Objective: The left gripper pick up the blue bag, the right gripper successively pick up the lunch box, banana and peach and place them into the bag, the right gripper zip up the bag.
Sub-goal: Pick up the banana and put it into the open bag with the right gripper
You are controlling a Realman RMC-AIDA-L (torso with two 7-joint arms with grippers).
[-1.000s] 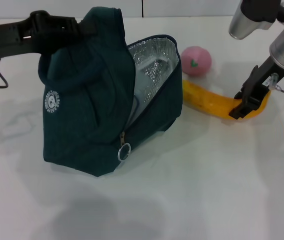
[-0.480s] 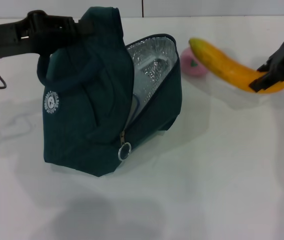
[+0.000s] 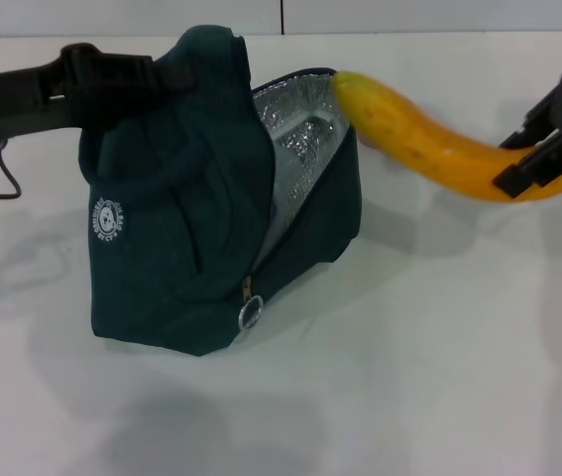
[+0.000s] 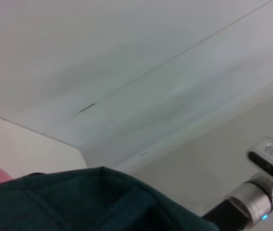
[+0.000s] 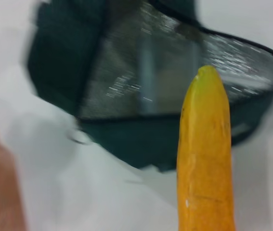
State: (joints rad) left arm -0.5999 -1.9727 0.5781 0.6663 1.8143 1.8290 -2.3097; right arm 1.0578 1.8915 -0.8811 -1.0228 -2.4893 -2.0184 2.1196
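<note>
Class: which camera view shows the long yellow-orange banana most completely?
The head view: the whole long yellow-orange banana shows, from its tip at the bag mouth to the right gripper. The right wrist view shows only its front part; the left wrist view shows none.

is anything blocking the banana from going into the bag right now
Nothing visible. The right gripper holds the banana by one end, its free tip at the bag's open mouth, foil lining showing inside. The left gripper holds the bag's top.
</note>
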